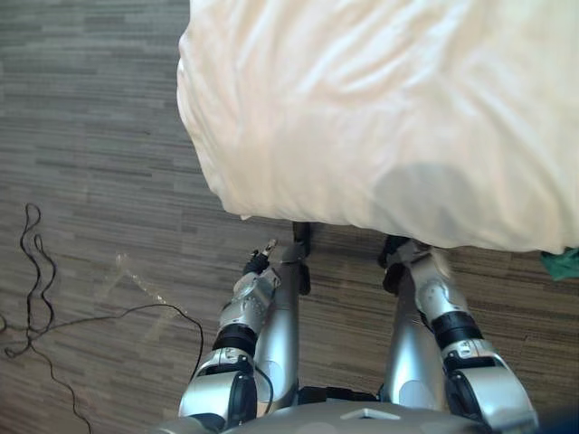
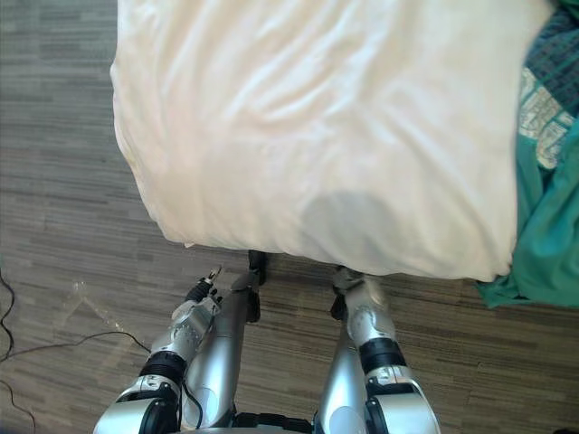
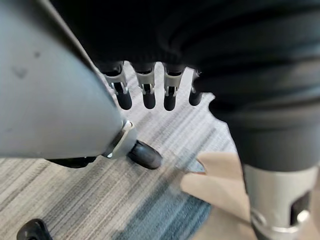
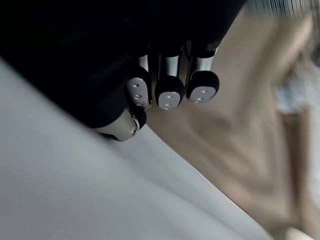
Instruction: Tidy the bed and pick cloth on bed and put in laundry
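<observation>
Overhead, cream duvet [image 2: 317, 136] spread wide, teal cloth [image 2: 543, 244] bunched against its right edge, well apart from both hands; left hand [image 3: 149, 92] low over the carpet [image 3: 75, 190], fingers relaxed and empty; right hand [image 4: 170, 90] at the duvet's near edge, grip impossible to tell.

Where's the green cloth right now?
The teal-green crumpled cloth lies at the robot's far right in the right eye view, beside the right edge of the cream bed cover.
</observation>
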